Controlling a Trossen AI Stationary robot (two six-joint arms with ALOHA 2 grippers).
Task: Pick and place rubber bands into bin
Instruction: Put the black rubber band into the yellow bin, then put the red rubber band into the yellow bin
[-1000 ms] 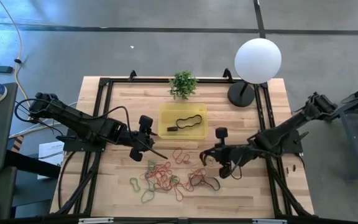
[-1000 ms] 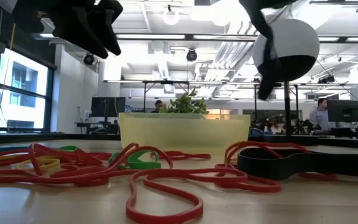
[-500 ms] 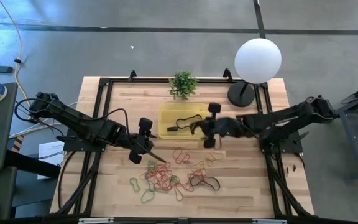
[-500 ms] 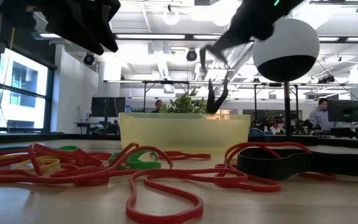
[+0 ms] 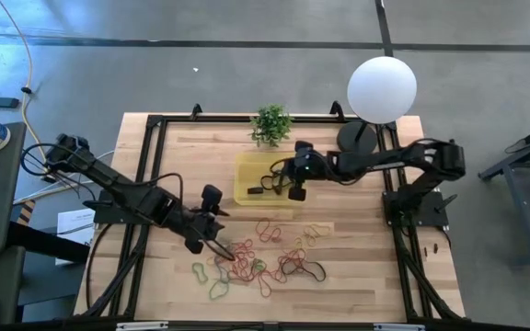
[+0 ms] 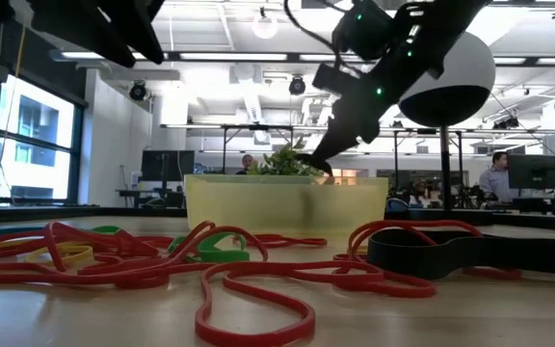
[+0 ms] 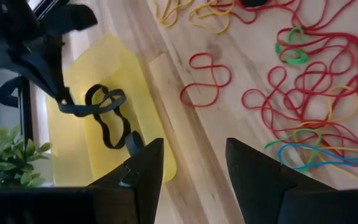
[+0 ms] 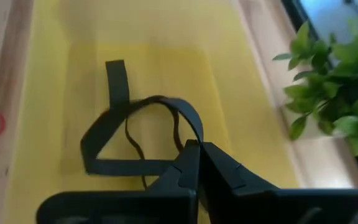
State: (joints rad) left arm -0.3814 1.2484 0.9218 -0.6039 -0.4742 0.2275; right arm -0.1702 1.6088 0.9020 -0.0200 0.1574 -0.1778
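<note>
The desk (image 5: pixel 366 276) carries the yellow bin (image 5: pixel 247 166) toward its back edge, just in front of a small potted plant (image 5: pixel 271 123). The white globe lamp (image 5: pixel 382 89) stands at the back right corner. Loose rubber bands (image 5: pixel 256 257) in red, orange and green lie tangled near the front edge. The right tool (image 5: pixel 282 176) hangs over the bin, clenched on a black rubber band (image 8: pixel 135 140) that dangles inside it. The left tool (image 5: pixel 217 241), fingers apart and grasping nothing, hovers above the tangle's left side.

right arm (image 5: pixel 385 164) stretched forward, jaws pinched together, left arm (image 5: pixel 127 188) low, jaws parted
</note>
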